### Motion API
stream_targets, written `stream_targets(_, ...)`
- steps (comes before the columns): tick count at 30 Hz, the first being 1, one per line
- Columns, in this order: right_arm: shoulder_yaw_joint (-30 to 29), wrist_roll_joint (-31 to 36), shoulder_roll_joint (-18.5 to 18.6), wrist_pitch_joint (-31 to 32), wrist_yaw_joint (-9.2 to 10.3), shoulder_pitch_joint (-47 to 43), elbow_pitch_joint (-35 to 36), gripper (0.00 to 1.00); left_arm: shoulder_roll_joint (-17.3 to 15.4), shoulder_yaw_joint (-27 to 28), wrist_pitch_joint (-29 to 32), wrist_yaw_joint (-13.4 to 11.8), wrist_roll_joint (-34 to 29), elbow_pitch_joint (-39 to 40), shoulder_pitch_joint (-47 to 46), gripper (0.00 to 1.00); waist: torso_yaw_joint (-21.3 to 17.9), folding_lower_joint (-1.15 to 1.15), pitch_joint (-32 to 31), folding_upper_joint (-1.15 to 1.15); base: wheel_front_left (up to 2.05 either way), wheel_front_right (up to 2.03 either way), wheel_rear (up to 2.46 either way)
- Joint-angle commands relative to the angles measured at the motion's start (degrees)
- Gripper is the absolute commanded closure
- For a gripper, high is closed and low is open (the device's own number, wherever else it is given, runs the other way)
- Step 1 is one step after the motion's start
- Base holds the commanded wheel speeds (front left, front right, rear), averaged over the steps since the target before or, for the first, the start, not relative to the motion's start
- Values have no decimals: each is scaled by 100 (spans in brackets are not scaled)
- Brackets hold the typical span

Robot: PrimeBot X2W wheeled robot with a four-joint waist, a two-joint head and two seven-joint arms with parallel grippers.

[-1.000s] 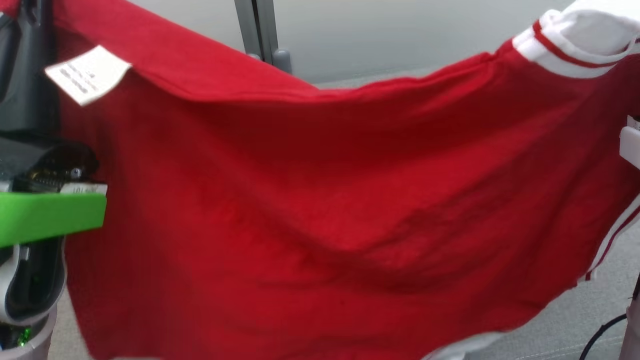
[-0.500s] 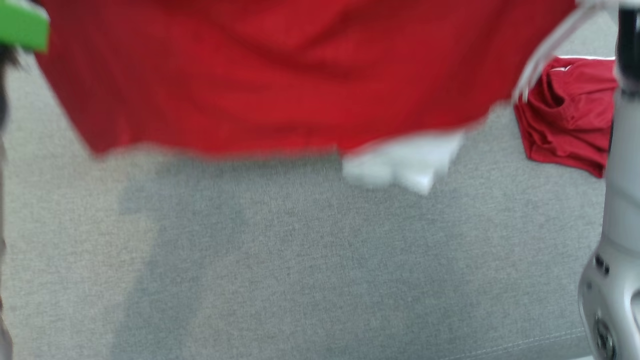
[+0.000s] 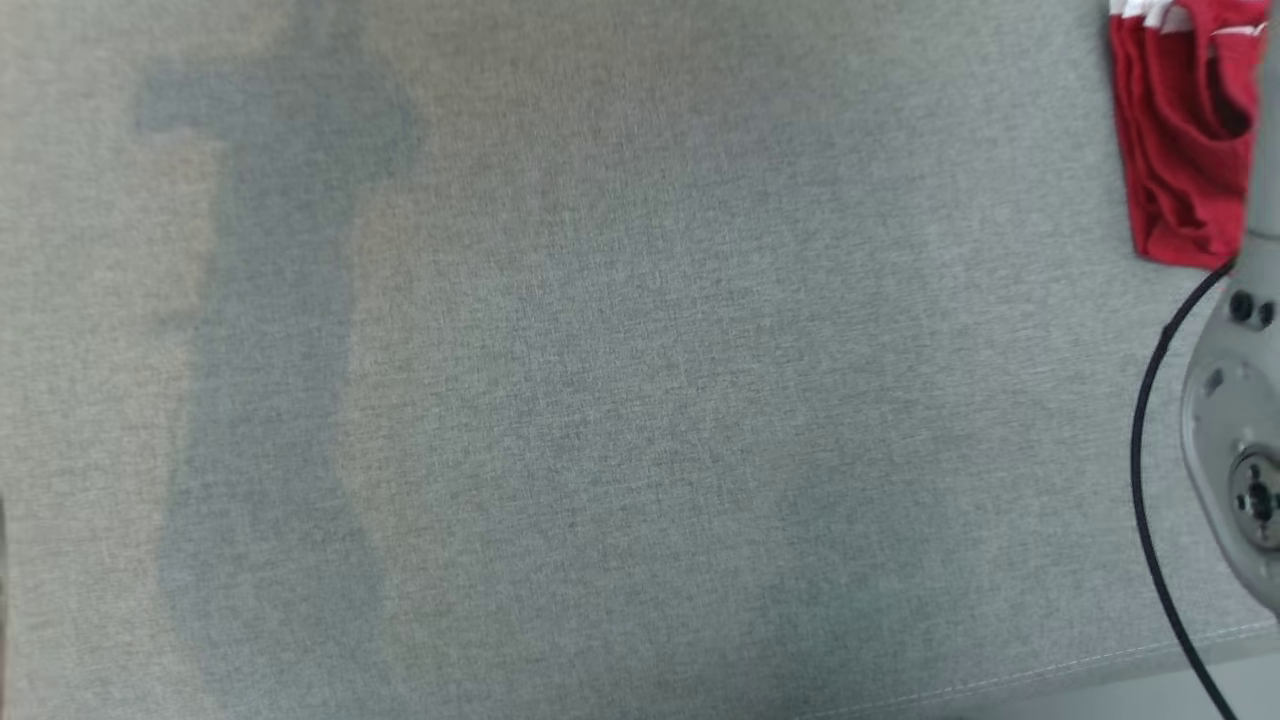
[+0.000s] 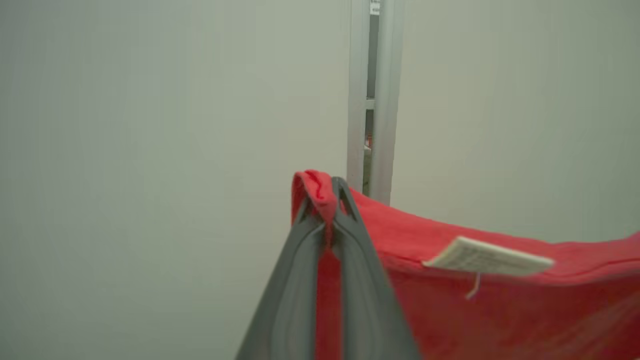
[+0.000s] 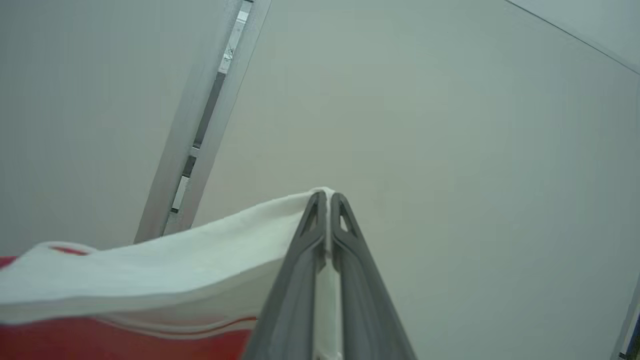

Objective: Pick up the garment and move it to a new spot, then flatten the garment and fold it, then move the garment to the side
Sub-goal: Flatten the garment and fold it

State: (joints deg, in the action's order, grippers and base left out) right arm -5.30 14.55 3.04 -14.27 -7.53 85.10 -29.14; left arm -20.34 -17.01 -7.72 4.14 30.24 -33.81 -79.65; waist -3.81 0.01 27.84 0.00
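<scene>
The garment [image 4: 475, 310] is red, with a white paper label [image 4: 487, 257] hanging from its upper edge. In the left wrist view my left gripper [image 4: 327, 192] is shut on a bunched red corner of it, held up in the air before a pale wall. In the right wrist view my right gripper [image 5: 327, 197] is shut on the garment's white trimmed end [image 5: 175, 270], with red cloth [image 5: 100, 342] below. The cloth hangs stretched between the two grips.
In the head view a grey fabric surface [image 3: 640, 400] lies below, its seamed front edge [image 3: 1100, 665] at the lower right. A second red cloth [image 3: 1180, 150] lies crumpled at the far right. A pale arm segment [image 3: 1240, 430] and black cable [image 3: 1145, 480] stand along the right edge.
The head camera has swung downward, so the hanging garment has slid up and out of the head view and the grey surface has come in. Both grips hold unchanged.
</scene>
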Motion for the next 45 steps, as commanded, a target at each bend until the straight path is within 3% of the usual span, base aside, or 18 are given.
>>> stream_targets(1, 78, -85, -12, -53, 9, -219, -120, 100, 24, -25, -129, 57, -4, -215, 20, 100, 11, -1, 406, 0, 0, 0, 0)
stream_targets(4, 256, -243, 3, -94, 9, -616, -259, 100, 74, -81, -369, 159, 61, -659, 198, 100, -3, -1, 589, 0, 0, 0, 0)
stream_targets(8, 527, -594, -4, -93, 9, -1325, 77, 100, 101, -122, -580, 276, 221, -1011, 490, 100, -19, -1, 735, 0, 0, 0, 0)
stream_targets(15, 608, -1033, -2, -96, 9, -2628, 1008, 100, 100, -76, -741, 339, 703, -882, 1281, 100, -53, -1, 691, 0, 0, 0, 0)
stream_targets(25, 578, -1552, 0, -97, 9, -4449, 2201, 100, 2, 477, -752, 342, 1214, 748, 3317, 100, 21, -1, 160, 0, 0, 0, 0)
stream_targets(36, 376, -2171, -2, 169, 9, -7062, 3536, 100, 553, 1191, -752, 343, 973, 2459, 6070, 100, 76, -1, -906, 0, 0, 0, 0)
stream_targets(45, 276, -2318, -3, 697, 9, -8646, 4728, 100, 831, 1194, -719, 161, 850, 3427, 7729, 100, 64, -1, -1395, 0, 0, 0, 0)
